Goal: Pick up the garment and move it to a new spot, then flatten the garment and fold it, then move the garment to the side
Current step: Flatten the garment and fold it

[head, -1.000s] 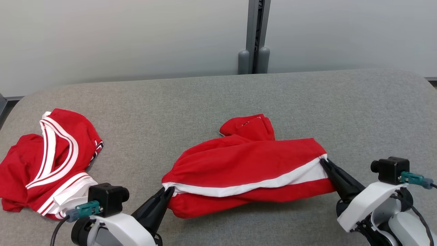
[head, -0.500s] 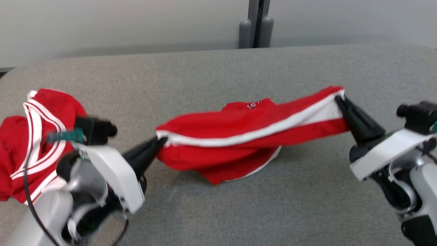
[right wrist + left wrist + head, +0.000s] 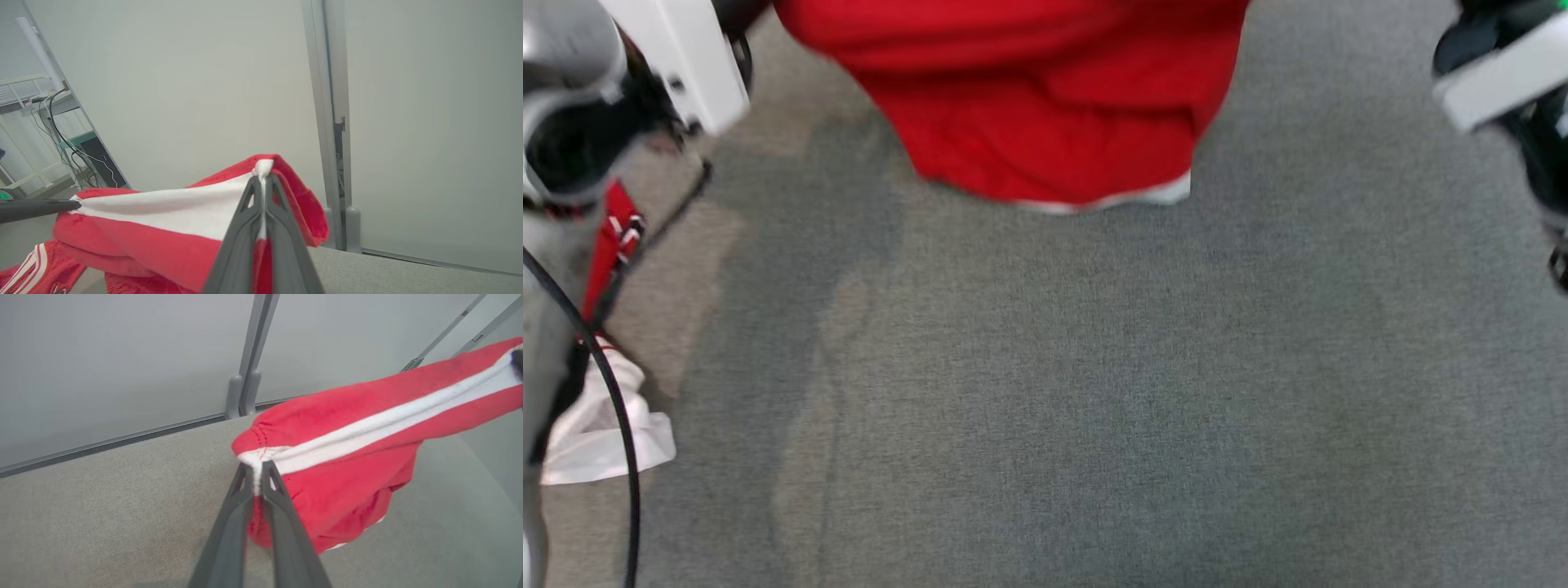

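Carrying garment (image 3: pixel 347 457) stretched above tabletop (image 3: pixel 1094 367); left gripper (image 3: pixel 255 475) and right gripper (image 3: pixel 263 179) jaws each pinching a white-stripe end. Best: even tension, hanging hem down first.

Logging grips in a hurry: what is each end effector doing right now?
Left end effector: closed, holding one end of the garment.
Right end effector: closed, holding the garment's other end.

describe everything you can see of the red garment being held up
The garment is soft red cloth with a broad white stripe running end to end and a thin white bottom hem. It hangs stretched between the left gripper and the right gripper, each shut on a stripe end, the middle sagging in folds over the grey table. Whether its hem touches is unclear.
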{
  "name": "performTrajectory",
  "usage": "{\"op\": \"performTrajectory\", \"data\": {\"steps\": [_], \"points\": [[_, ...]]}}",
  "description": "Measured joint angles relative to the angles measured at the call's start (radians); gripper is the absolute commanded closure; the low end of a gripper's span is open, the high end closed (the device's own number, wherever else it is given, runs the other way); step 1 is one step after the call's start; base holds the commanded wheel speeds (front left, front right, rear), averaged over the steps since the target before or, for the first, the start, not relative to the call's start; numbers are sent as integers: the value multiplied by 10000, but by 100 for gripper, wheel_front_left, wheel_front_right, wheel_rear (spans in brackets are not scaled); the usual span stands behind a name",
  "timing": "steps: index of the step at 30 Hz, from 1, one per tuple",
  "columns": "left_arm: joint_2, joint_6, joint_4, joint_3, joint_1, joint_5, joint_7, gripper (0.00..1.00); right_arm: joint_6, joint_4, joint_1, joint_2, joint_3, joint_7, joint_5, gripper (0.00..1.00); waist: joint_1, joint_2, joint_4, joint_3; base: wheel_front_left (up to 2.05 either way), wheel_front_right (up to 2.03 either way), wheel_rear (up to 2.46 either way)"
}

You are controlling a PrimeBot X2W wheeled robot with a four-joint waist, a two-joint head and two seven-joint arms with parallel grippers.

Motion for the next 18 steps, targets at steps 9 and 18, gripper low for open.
{"op": "performTrajectory", "data": {"steps": [9, 18], "points": [[-499, -491, 2153, -424, -3821, 1045, -755, 100, 15, 1641, -3902, -527, 629, -1034, 832, 100, 0, 0, -202, 1809, 0, 0, 0], [-1162, -757, 3981, -811, -5996, 1753, -4090, 100, 15, 2642, -5847, -633, 1012, -2543, 625, 100, 0, 0, -213, 2508, 0, 0, 0]]}}
